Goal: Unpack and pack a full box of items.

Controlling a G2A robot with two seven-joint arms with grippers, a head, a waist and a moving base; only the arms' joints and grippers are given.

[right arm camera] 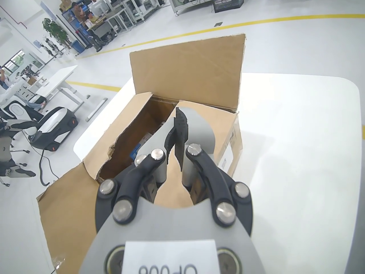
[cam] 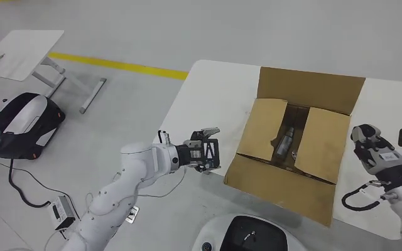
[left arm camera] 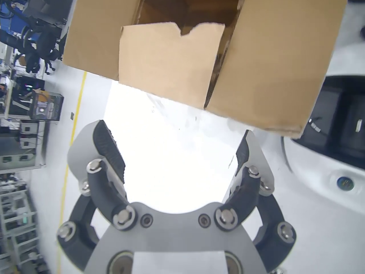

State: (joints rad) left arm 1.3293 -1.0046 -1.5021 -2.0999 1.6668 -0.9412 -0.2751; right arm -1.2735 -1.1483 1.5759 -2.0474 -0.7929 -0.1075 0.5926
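A cardboard box stands on the white table with its left and right flaps folded inward over the opening. Inside lies a grey bottle-like item; a blue and white pack also shows in the opening. My left gripper hovers over the table's near left edge, a short way from the box's left side, open and empty, with its dark pads wide apart and facing the box. My right gripper is shut on nothing, held by the box's right edge. The right arm sits at the box's right side.
Bare white tabletop extends right of the box and between the box and my left gripper. The tall back flap stands upright. Off the table are another white table and a black-and-white mobile base.
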